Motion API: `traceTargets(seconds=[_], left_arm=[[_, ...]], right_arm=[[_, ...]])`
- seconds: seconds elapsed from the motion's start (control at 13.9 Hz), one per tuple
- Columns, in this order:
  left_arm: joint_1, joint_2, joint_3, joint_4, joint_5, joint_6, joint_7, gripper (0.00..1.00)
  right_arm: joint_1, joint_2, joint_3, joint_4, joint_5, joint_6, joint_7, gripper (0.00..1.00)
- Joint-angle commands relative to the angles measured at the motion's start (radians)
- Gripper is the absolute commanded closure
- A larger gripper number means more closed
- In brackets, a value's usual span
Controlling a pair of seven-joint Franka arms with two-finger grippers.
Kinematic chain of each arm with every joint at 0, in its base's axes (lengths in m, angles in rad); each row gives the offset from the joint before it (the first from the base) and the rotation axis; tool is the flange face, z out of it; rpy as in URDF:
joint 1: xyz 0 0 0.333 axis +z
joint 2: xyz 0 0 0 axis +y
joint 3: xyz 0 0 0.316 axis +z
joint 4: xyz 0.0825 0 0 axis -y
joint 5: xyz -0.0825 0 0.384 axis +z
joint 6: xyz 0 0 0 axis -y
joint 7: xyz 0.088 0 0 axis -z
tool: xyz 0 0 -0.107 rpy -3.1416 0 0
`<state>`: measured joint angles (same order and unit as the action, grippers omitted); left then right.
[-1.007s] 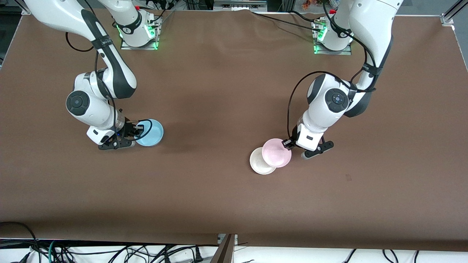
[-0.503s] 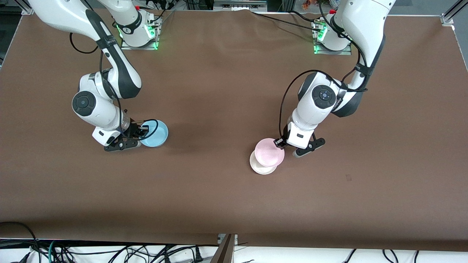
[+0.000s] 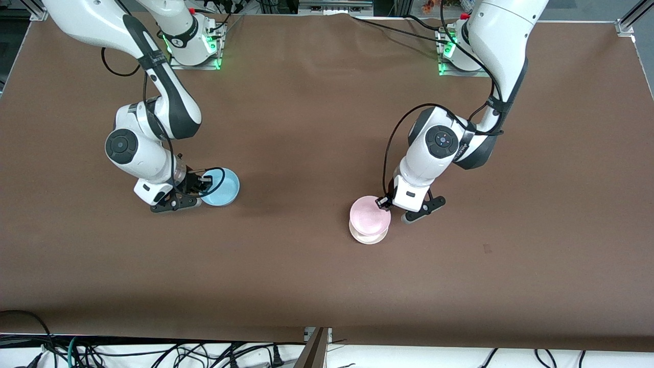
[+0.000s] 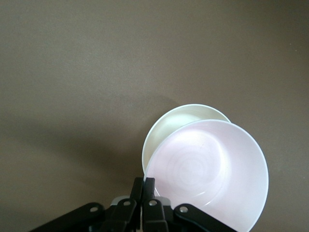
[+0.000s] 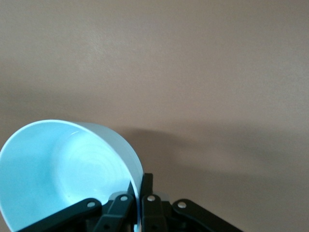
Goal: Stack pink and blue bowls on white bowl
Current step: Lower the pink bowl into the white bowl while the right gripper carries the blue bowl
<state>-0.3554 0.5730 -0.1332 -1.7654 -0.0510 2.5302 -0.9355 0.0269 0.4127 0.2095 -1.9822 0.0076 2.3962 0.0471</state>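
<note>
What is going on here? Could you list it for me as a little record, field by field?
Left gripper: shut on the pink bowl's rim
Pink bowl: held over the white bowl, covering most of it
White bowl: on the brown table
Right gripper: shut on the blue bowl's rim
Blue bowl: toward the right arm's end of the table, apart from the other two
Stack: not yet complete

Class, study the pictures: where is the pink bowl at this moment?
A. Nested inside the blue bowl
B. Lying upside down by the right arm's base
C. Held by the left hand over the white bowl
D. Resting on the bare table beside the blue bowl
C: the left hand pinches the rim of the pink bowl, which overlaps the white bowl beneath it.
</note>
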Motion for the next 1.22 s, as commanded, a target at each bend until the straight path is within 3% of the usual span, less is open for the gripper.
traceTargets(seconds=[0.0, 0.72, 1.15], left_arm=[[-0.014, 0.022, 0.015, 0.024, 0.034, 0.039, -0.034, 1.00], [-0.014, 0.053, 0.021, 0.026, 0.043, 0.084, -0.039, 1.00], [-0.014, 0.076, 0.023, 0.026, 0.057, 0.108, -0.042, 1.00]], right_arm=[[0.002, 0.014, 0.004, 0.032, 0.017, -0.019, 0.010, 1.00], [0.108, 0.046, 0.004, 0.111, 0.026, -0.020, 0.177, 1.00], [0.177, 0.067, 0.004, 0.186, 0.173, -0.032, 0.237, 1.00]])
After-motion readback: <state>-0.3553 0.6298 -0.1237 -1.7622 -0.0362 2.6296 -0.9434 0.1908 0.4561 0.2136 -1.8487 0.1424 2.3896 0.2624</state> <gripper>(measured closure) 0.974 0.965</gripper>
